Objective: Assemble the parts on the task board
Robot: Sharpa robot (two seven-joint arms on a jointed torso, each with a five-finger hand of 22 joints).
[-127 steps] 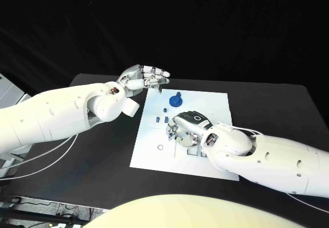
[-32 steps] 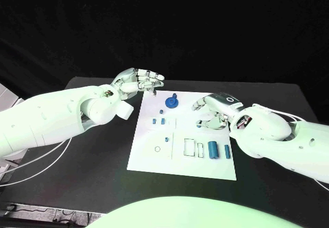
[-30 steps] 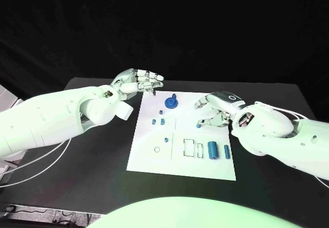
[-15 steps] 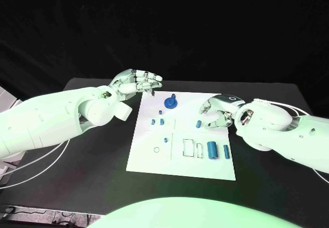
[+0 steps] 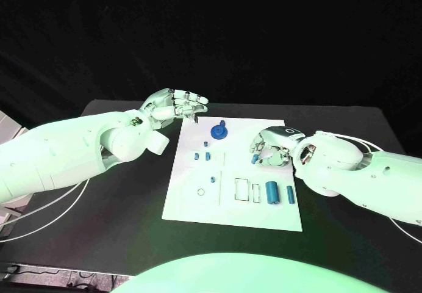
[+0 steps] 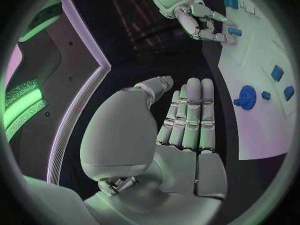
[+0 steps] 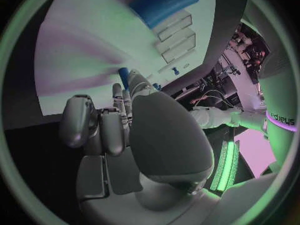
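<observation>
We see the right hand (image 5: 270, 146) low over the task board (image 5: 230, 213), its fingers curled down round a small blue peg (image 5: 255, 159) that sits at their tips; in the left wrist view the same peg (image 6: 234, 31) lies between the fingertips of that hand (image 6: 200, 20), but we read it as not yet pinched. In the right wrist view a blue piece (image 7: 124, 76) shows just past the fingertips (image 7: 117, 92) with the white board (image 7: 81, 45) beyond.

Our left hand (image 5: 176, 105) hangs off the board's far corner, over the black table (image 5: 105, 201), holding nothing; its fingers (image 6: 190, 115) lie straight and pressed side by side, the thumb apart.

Just beside the left hand, on the board, stands the blue gear-like part (image 5: 219, 130). Between the two hands lie a few small blue pieces (image 5: 203, 156). Nearer the robot than the right hand lie two blue cylinders (image 5: 274, 193), side by side, next to outlined slots (image 5: 242, 190).
</observation>
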